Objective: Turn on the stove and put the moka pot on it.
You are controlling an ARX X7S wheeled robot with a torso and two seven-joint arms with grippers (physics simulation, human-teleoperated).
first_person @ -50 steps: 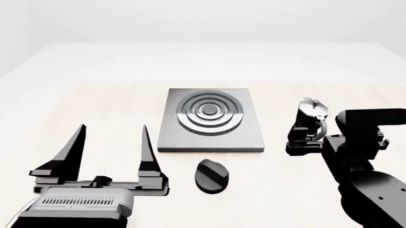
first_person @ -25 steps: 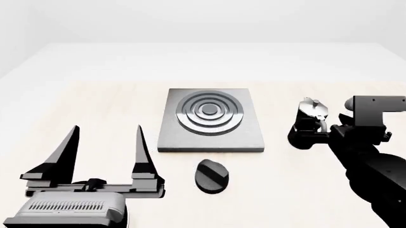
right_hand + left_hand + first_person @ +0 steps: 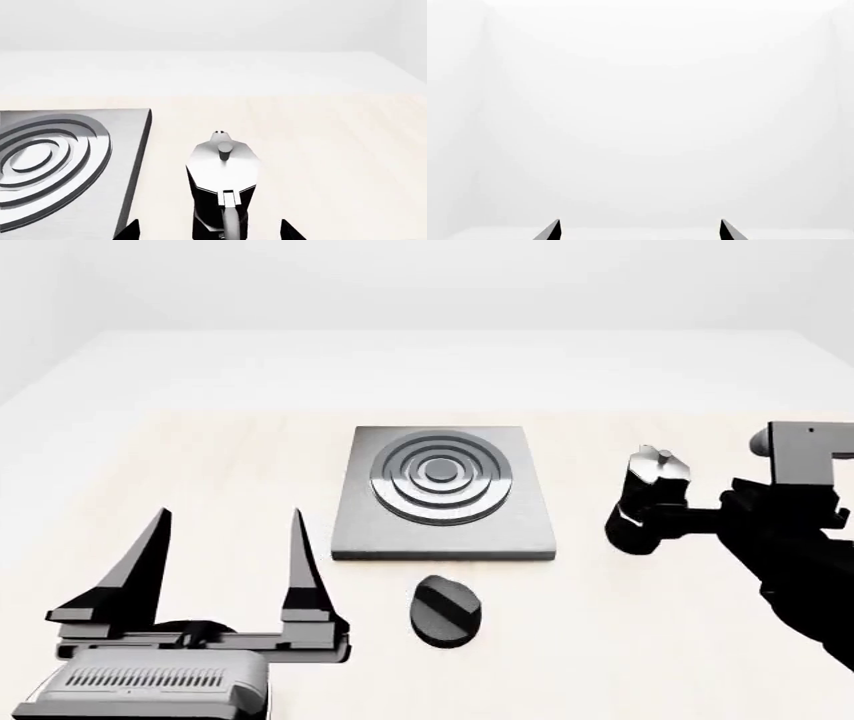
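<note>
The stove [image 3: 441,502] is a flat grey square plate with dark concentric rings in the middle of the table, and its edge shows in the right wrist view [image 3: 80,160]. Its round black knob [image 3: 445,610] lies just in front of it. The moka pot [image 3: 651,490] stands upright to the right of the plate, silver lid up [image 3: 222,165]. My right gripper [image 3: 650,528] [image 3: 208,231] is open. Its fingertips [image 3: 130,231] stand wide on both sides of the pot's base and handle, clear of its sides. My left gripper [image 3: 230,522] [image 3: 640,231] hovers open at the front left, holding nothing.
The pale wooden table [image 3: 200,460] runs to a white back wall. The left wrist view shows only that wall and two fingertips [image 3: 554,231]. The right arm's dark links [image 3: 801,560] fill the right edge of the head view.
The right arm has shifted rightward and its wrist block has risen, with the gripper still at the pot. The left gripper dropped slightly toward me. The pot, plate and knob have not moved.
</note>
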